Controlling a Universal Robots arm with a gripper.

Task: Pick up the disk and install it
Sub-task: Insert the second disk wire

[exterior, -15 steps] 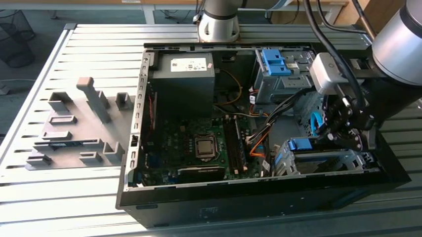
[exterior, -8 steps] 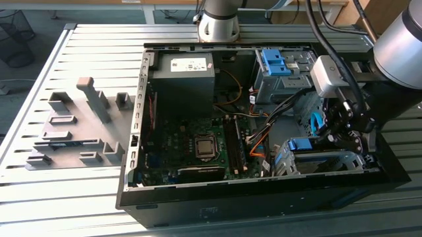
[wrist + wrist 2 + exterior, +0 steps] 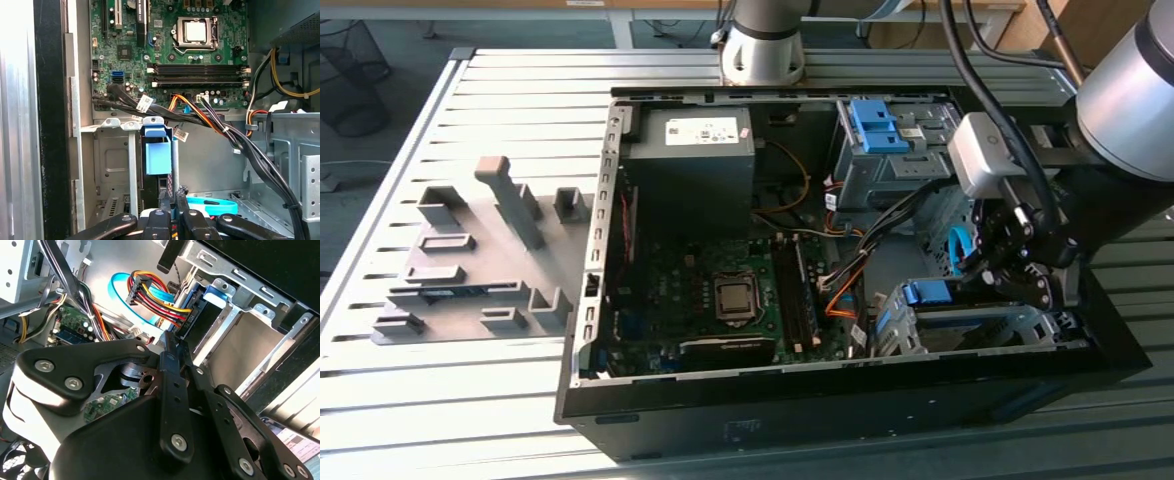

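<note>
One gripper [image 3: 1021,262] hangs inside the computer case [image 3: 607,300], at roughly four o'clock from the motherboard [image 3: 707,290], jaws nearly closed, most likely on something. Just beyond them the disk [image 3: 156,155] stands edgewise in the drive cage [image 3: 112,165], seemingly already slotted home.

Colours and patterns:

- Computer case [image 3: 587,330]: black outer walls, bare grey metal inside.
- Motherboard [image 3: 707,290]: dark green, with a silver square socket [image 3: 195,31] and black memory slots [image 3: 197,75].
- Power supply box [image 3: 691,165]: dark grey, white sticker on top.
- Drive bracket tab [image 3: 157,150]: bright blue; a second blue bracket [image 3: 874,125] sits in the upper cage.
- Cables: a bundle [image 3: 155,302] of red, yellow, orange and black; a flat ribbon [image 3: 117,287] in light blue.
- Gripper [image 3: 172,390]: black links with silver bolts.
- Table [image 3: 454,400]: pale grey, slatted.
- Fixtures [image 3: 467,260]: plain grey.
</note>
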